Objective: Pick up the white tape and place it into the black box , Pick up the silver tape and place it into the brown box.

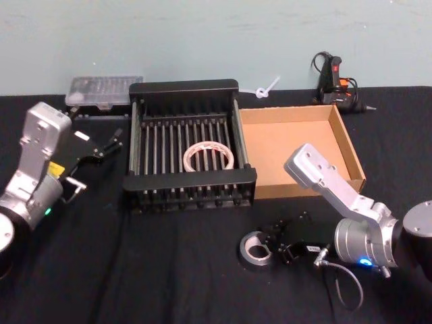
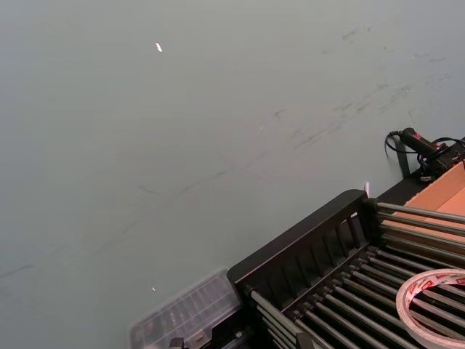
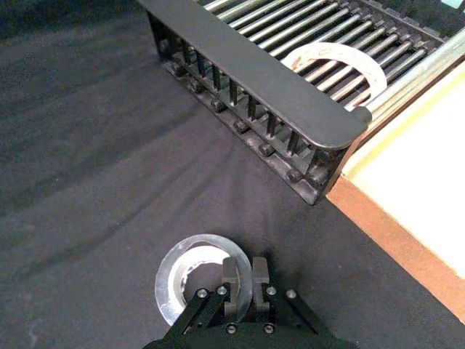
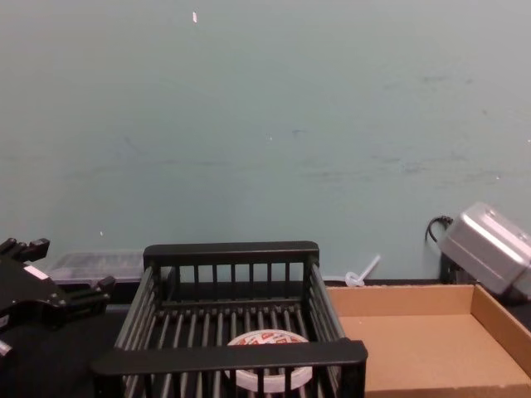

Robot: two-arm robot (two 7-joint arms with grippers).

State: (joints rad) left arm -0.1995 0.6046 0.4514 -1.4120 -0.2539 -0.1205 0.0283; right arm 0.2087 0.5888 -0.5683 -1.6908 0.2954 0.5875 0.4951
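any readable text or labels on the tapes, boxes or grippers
No text here can be read.
white tape: red printed pattern on its top face, too blurred to read.
right gripper: small white label on the arm just behind it, too small to read.
silver tape, black box, brown box: no markings seen.

Your right arm reaches in from the near right, its silver wrist angled down and toward the left, low over the near part of the table. The right gripper [image 1: 275, 244] sits at the right side of the silver tape [image 1: 256, 250]; in the right wrist view its two dark fingers [image 3: 230, 280] stand close together across the roll's wall, one inside the hole and one outside, pinching it.

Your left arm is held back at the far left, wrist raised and tilted. The left gripper [image 1: 101, 150] points toward the right with its fingers spread apart, holding nothing.
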